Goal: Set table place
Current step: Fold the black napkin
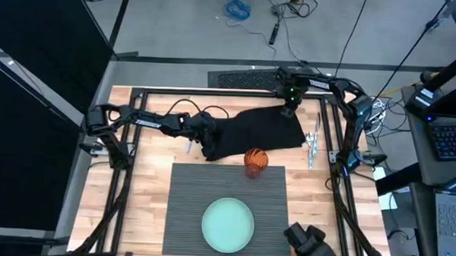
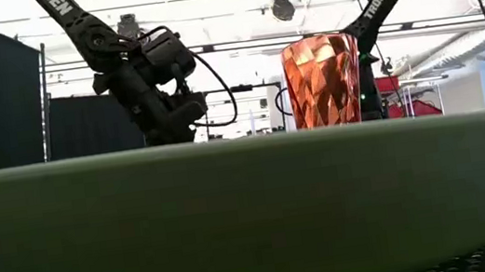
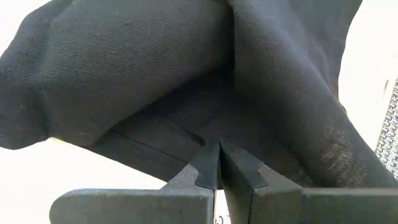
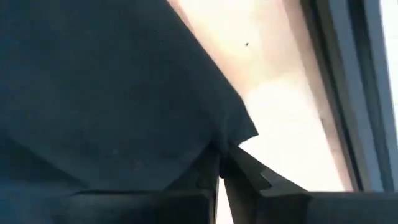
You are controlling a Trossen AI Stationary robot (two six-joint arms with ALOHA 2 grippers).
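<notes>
Placemat [image 1: 227,190] flat on table [image 1: 146,193] near front edge, plate [image 1: 228,224] on it, orange cup [image 1: 256,161] at far edge. Napkin [image 1: 254,129] beyond, rumpled, pinched at both ends: left tool [image 1: 207,145] clamped on near-left corner, right tool [image 1: 289,108] clamped on far-right corner. Cutlery [image 1: 313,142] to right. Napkin likely light, limp, sagging between grips; best held by corners, kept taut. Placemat likely stiffer, grippy.

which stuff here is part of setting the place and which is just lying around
In the job: placemat, pale green plate, orange glass, black napkin pinched by left gripper and right gripper, cutlery.

Lying about: floor cables, laptop.
</notes>
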